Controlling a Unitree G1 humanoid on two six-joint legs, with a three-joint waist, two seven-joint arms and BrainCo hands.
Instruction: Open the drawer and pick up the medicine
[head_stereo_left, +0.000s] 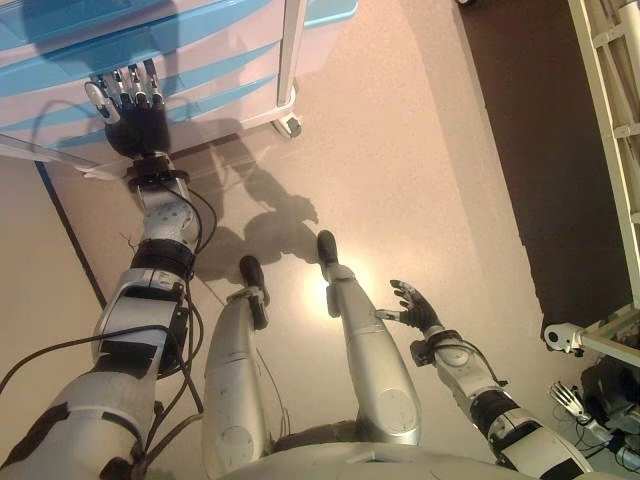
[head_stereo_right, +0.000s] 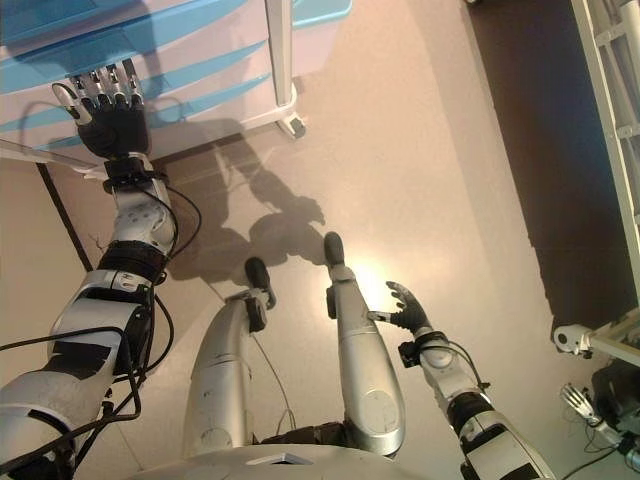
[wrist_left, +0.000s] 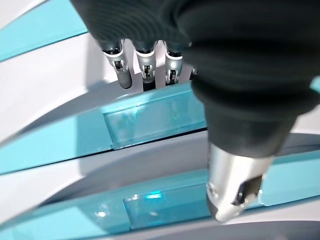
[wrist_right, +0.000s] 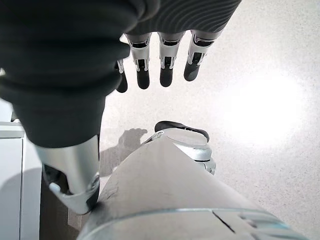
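A white cabinet with turquoise drawer fronts (head_stereo_left: 210, 65) stands at the far left, and its drawers look closed. My left hand (head_stereo_left: 133, 118) reaches out to it with straight fingers (wrist_left: 145, 65). Their tips rest at or just above a turquoise drawer front (wrist_left: 150, 122) that carries a clear label pocket; I cannot tell whether they touch it. That hand holds nothing. My right hand (head_stereo_left: 414, 305) hangs low beside my right leg, its fingers (wrist_right: 167, 67) relaxed and empty over the floor. No medicine shows in any view.
The cabinet stands on castors, one (head_stereo_left: 289, 125) at its near right corner. A white frame (head_stereo_left: 612, 110) runs along the right edge over a dark floor strip. Grey equipment (head_stereo_left: 568, 340) sits at the lower right. Beige floor lies between.
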